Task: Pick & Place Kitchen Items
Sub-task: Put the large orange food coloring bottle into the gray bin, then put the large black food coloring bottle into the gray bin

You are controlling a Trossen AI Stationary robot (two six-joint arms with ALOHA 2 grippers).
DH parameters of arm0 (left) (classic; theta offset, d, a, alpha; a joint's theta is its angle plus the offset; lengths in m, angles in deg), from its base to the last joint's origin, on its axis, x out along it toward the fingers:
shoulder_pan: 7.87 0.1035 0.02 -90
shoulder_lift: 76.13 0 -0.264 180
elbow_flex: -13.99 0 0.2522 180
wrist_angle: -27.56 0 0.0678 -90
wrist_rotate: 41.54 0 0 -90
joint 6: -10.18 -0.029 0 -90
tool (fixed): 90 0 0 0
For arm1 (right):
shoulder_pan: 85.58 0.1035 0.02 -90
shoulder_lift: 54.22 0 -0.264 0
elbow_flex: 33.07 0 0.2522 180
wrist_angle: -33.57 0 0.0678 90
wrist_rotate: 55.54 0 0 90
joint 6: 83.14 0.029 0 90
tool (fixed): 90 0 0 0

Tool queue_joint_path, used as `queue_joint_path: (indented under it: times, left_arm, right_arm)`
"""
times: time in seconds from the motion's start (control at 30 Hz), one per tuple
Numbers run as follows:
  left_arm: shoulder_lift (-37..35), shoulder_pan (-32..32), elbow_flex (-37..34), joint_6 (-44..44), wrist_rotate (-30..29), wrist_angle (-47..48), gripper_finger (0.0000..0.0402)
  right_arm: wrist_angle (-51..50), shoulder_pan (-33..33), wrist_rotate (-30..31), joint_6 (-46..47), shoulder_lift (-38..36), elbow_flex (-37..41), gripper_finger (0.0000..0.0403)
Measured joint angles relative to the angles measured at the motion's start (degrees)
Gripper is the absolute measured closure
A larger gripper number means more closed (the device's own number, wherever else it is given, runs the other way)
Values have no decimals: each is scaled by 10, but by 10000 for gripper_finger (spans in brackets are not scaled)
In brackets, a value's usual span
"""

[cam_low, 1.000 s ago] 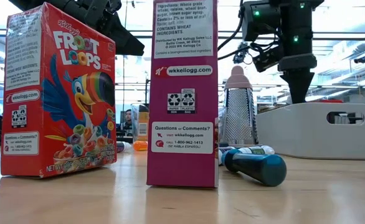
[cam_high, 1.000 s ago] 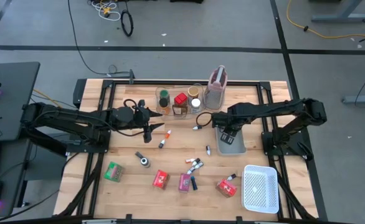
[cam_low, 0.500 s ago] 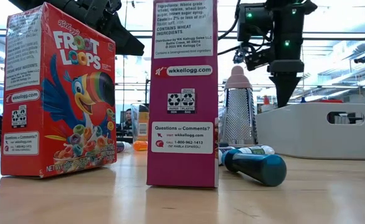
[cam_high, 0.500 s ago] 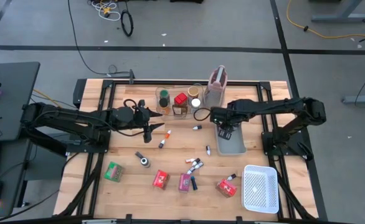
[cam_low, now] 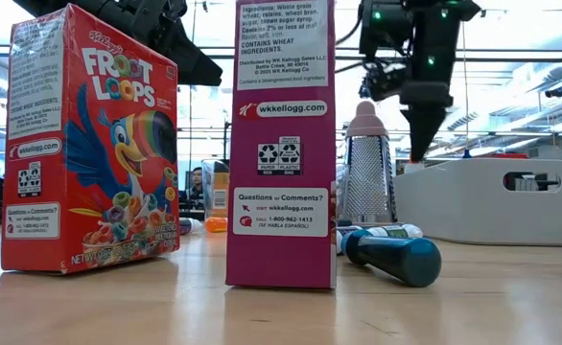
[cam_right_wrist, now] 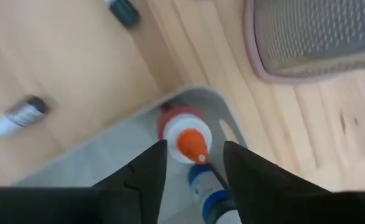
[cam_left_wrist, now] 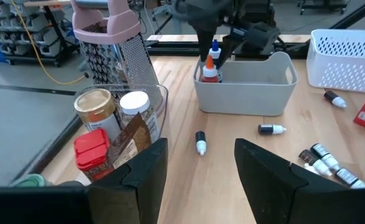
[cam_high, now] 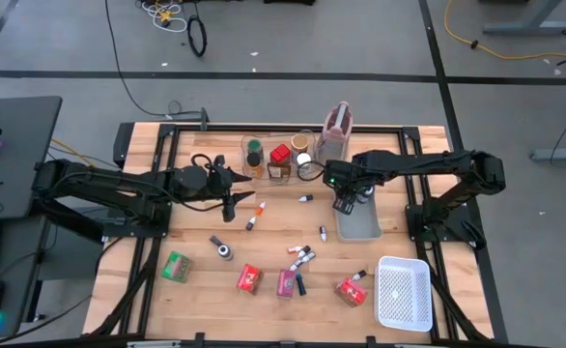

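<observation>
Several kitchen items lie nearest the table's front edge: a green packet (cam_high: 176, 266), two red packets (cam_high: 249, 279) and a pink packet (cam_high: 286, 282), with the white mesh basket (cam_high: 404, 292) at the front right corner. A little farther in, tiny bottles are scattered loose on the wood, among them a black-and-white bottle (cam_left_wrist: 200, 142) just left of the grey tray (cam_high: 365, 224).

At mid-table the right gripper (cam_right_wrist: 192, 163) hangs over the tray's far end, its fingers apart with nothing between them. Directly under it stand an orange-capped bottle (cam_right_wrist: 191, 140) and a blue-capped bottle (cam_right_wrist: 208, 186), both already inside the tray. The release looks done, so the careful move would be to rise straight up, so the fingers clear both caps without tipping them, before swinging toward the next loose bottle.

The left gripper (cam_high: 233, 207) waits left of centre, fingers moderately open and empty.

Farthest back sits the clear bin (cam_left_wrist: 159, 99) of spice jars, with the pinkish grater (cam_left_wrist: 117, 46) beside it.
</observation>
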Motion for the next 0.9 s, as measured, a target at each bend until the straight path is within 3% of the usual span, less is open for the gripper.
queue_joint_path:
  times: [0.33, 0.63, 0.9]
  left_arm:
    - [0, 0, 0, -22, 2, -1, 207]
    - [0, 0, 0, -92, 2, -1, 207]
    - [0, 0, 0, -132, 1, -2, 207]
  right_arm:
    - [11, 0, -8, -12, 0, -105, 241]
    - [184, 21, -15, -62, 0, -105, 241]
    - [215, 43, -14, -63, 0, -104, 240]
